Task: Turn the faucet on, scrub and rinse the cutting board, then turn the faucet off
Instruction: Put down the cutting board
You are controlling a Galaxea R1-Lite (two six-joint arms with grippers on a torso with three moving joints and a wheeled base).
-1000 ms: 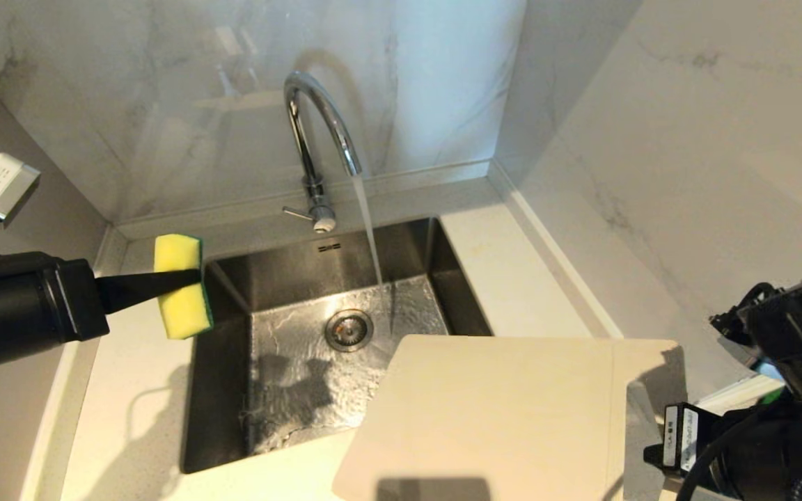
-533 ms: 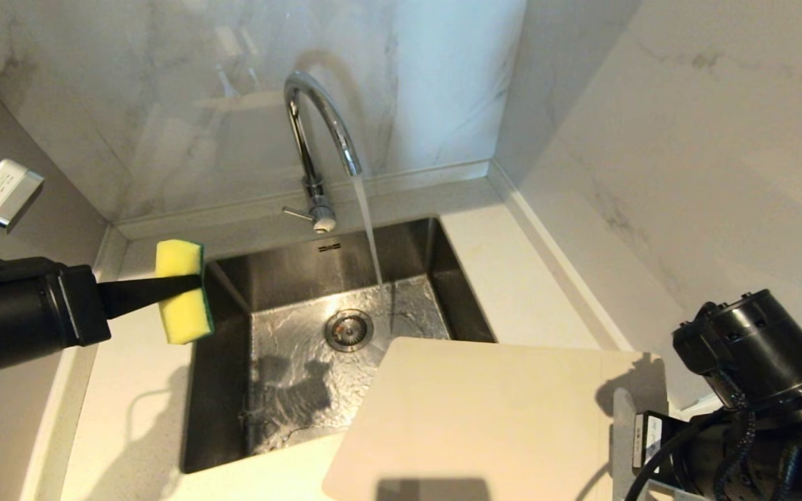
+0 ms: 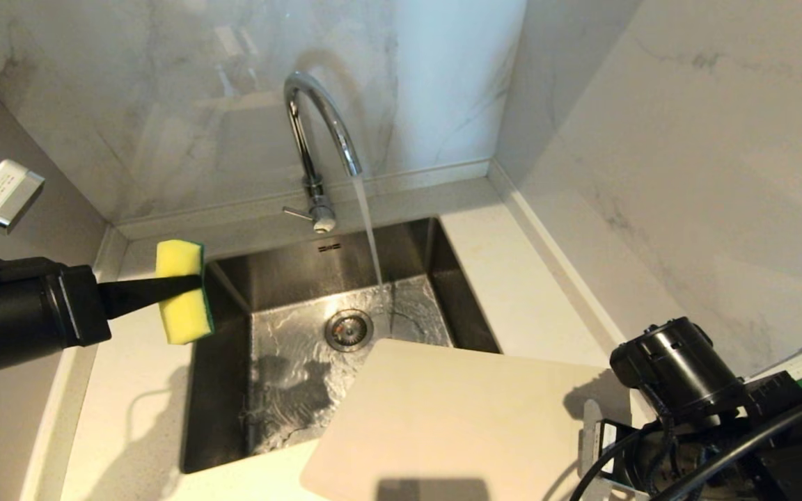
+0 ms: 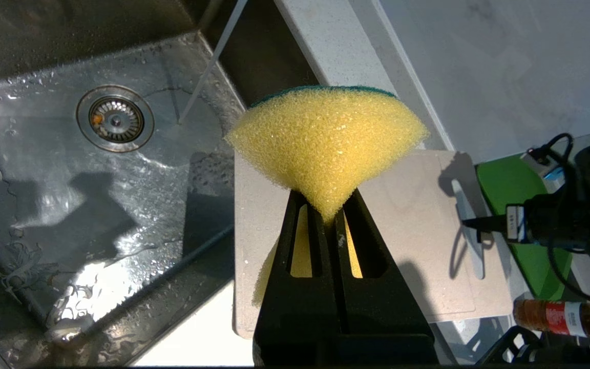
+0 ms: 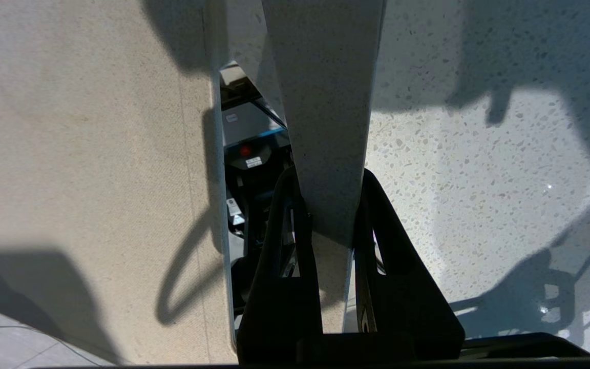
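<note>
The chrome faucet (image 3: 317, 125) is running, and its stream (image 3: 370, 229) falls into the steel sink (image 3: 282, 268). The beige cutting board (image 3: 457, 417) hangs over the sink's near right corner, clear of the stream. My right gripper (image 5: 328, 177) is shut on the strip beside the board's slot handle (image 5: 220, 154). At the sink's left rim my left gripper (image 3: 192, 284) is shut on a yellow sponge (image 3: 182, 292) with a green backing, held above the counter. In the left wrist view the sponge (image 4: 325, 138) bulges past the fingertips, with the cutting board (image 4: 418, 215) beyond it.
The faucet's thin lever (image 3: 296, 213) points left at its base. Marble walls close in behind and to the right. A green board (image 4: 505, 184) and a bottle (image 4: 556, 315) lie beyond the cutting board's handle end. The drain (image 3: 349, 329) is wet.
My right arm has come down, lowering the cutting board over the sink's near corner. The left arm with the sponge has barely moved. Water keeps running.
</note>
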